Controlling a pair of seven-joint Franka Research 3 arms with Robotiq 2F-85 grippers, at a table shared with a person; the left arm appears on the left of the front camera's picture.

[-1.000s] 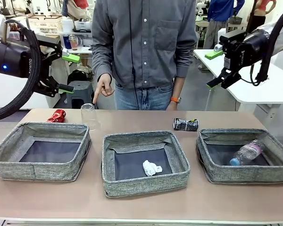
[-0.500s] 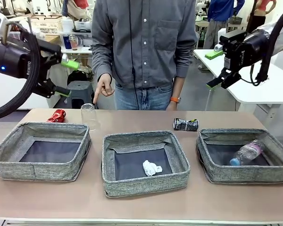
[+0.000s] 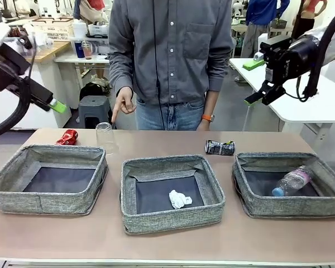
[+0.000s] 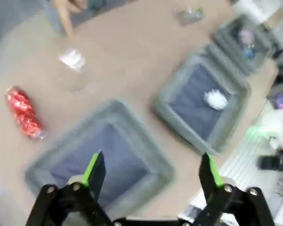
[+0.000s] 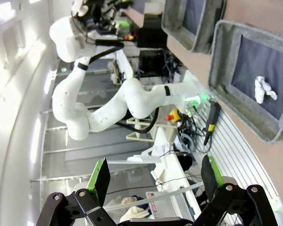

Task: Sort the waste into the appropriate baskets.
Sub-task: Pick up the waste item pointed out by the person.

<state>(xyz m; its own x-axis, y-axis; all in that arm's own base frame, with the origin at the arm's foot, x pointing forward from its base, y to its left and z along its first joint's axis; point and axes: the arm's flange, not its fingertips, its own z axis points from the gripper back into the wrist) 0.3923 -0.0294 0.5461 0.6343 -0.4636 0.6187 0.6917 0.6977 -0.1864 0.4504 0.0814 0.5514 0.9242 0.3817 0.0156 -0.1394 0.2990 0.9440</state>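
A crushed red can and an upturned clear plastic cup stand on the table behind the left basket. A crushed dark-silver can lies behind the right basket, which holds the clear bottle. The white tissue lies in the middle basket. My left gripper hangs open high above the left basket, with the red can off to one side. My right gripper is open and empty, raised at the upper right.
A person stands at the far side, one hand pointing a finger down toward the cup. The right wrist view takes in the middle basket, the tissue and my other arm farther off.
My left gripper has swung left and tipped downward over the table's left end. The right arm, the person's hand and the waste have not moved.
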